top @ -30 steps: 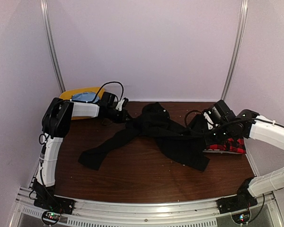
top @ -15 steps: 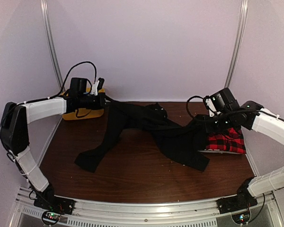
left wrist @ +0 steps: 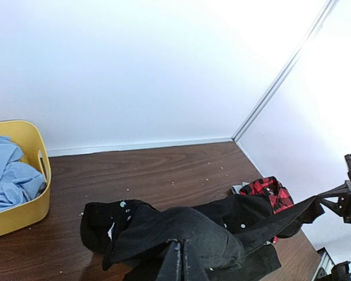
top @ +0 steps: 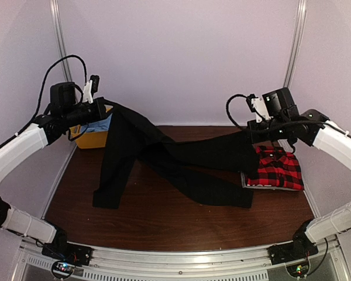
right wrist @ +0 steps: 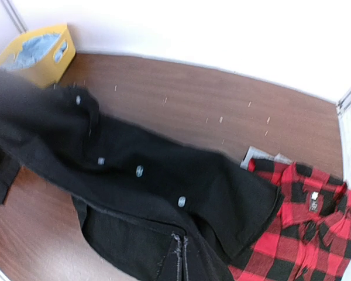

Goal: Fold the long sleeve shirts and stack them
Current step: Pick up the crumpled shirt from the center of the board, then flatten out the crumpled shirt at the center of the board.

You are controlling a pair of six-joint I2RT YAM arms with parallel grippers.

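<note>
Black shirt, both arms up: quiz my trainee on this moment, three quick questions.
1. True or false: the left tool and right tool both grip the black shirt.
2. The plaid shirt is: A hanging from a tool; B lying at the right side of the table; C draped over an arm.
3. What is in the bin?
Key: 1 true; 2 B; 3 blue cloth.

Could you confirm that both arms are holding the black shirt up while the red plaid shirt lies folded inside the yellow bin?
Not quite: the red plaid shirt lies folded at the right side of the table, not inside the yellow bin, as the top external view shows. The black shirt is indeed held up.
</note>
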